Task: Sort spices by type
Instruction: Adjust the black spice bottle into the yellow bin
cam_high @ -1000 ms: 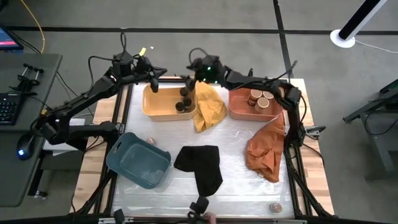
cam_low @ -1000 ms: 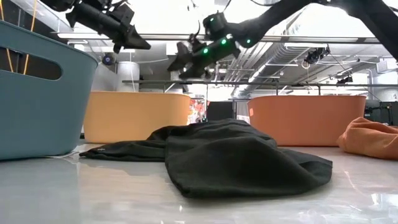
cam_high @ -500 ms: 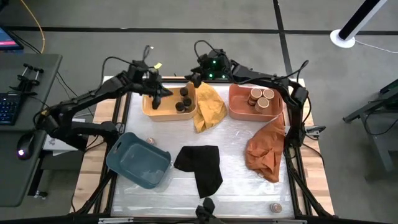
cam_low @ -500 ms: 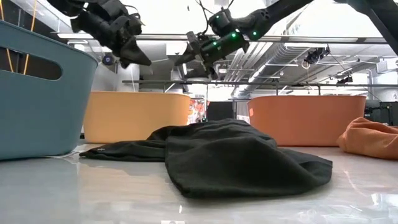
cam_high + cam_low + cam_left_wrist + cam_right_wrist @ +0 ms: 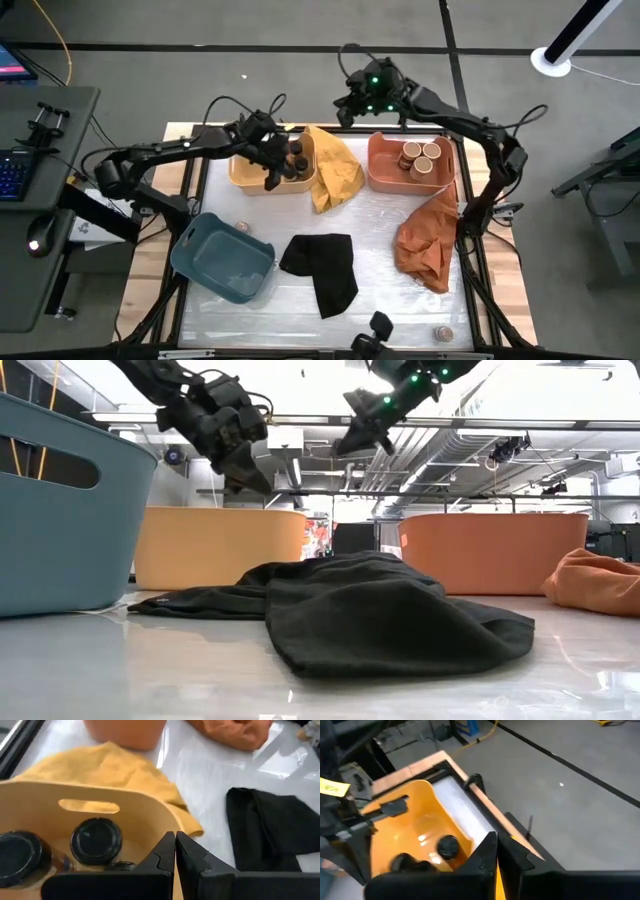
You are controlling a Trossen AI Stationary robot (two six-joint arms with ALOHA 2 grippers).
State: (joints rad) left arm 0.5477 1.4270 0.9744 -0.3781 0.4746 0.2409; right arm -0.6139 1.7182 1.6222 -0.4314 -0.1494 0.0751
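Observation:
Three black-lidded spice jars (image 5: 296,160) stand in the yellow tray (image 5: 250,175); all of them show at least partly in the left wrist view (image 5: 96,840). Tan-lidded jars (image 5: 420,158) stand in the coral tray (image 5: 385,175). One loose jar (image 5: 240,228) stands by the blue tray, another (image 5: 443,333) near the front right corner. My left gripper (image 5: 270,180) is shut and hangs above the yellow tray, just left of the black-lidded jars, holding nothing. My right gripper (image 5: 345,108) is shut and empty, high beyond the table's far edge.
A blue tray (image 5: 222,258) stands tilted at the front left. A yellow cloth (image 5: 335,170) lies between the two far trays. A black cloth (image 5: 322,268) sits mid-table and a rust-orange cloth (image 5: 428,240) on the right. Bare tabletop lies along the near edge.
My right gripper has drawn back from over the yellow tray, rising toward the far edge and the right, and has shut with nothing in it. My left gripper has come down and toward the right, tipping downward, from the tray's far left corner to above its middle.

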